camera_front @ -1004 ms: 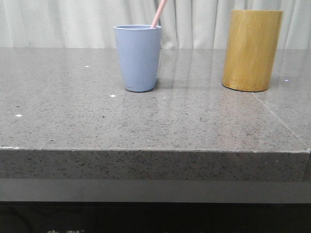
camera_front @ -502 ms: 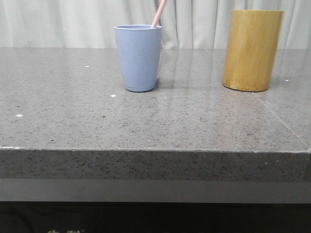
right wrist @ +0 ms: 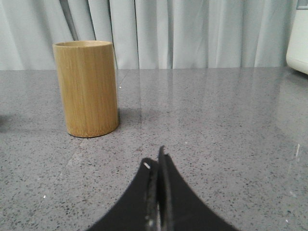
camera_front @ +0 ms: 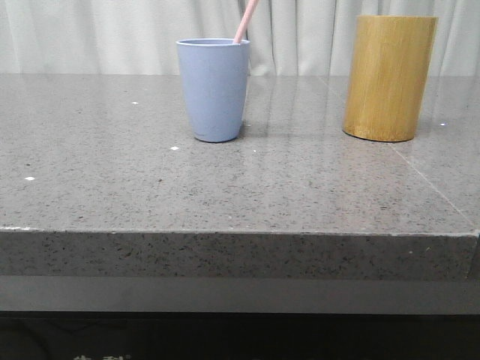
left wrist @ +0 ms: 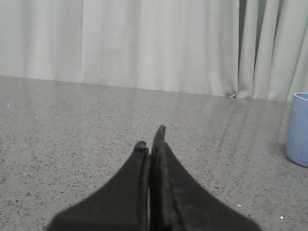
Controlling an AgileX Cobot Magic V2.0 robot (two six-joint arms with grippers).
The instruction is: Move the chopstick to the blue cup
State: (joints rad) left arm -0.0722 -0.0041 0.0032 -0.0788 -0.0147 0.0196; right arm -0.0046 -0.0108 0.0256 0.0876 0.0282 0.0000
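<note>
The blue cup (camera_front: 213,90) stands upright on the grey stone table, left of centre in the front view. A pale pink chopstick (camera_front: 245,20) leans out of its right rim and runs off the top of that view. In the left wrist view an edge of the blue cup (left wrist: 299,127) shows far off to one side. My left gripper (left wrist: 150,137) is shut on nothing, low over bare table. My right gripper (right wrist: 155,158) is also shut and empty, some way short of the bamboo cylinder (right wrist: 87,87). Neither gripper appears in the front view.
A taller yellow-brown bamboo cylinder (camera_front: 389,77) stands at the right back of the table (camera_front: 240,187). Pale curtains hang behind. A white object (right wrist: 298,38) sits at the edge of the right wrist view. The table's front edge runs across the lower front view.
</note>
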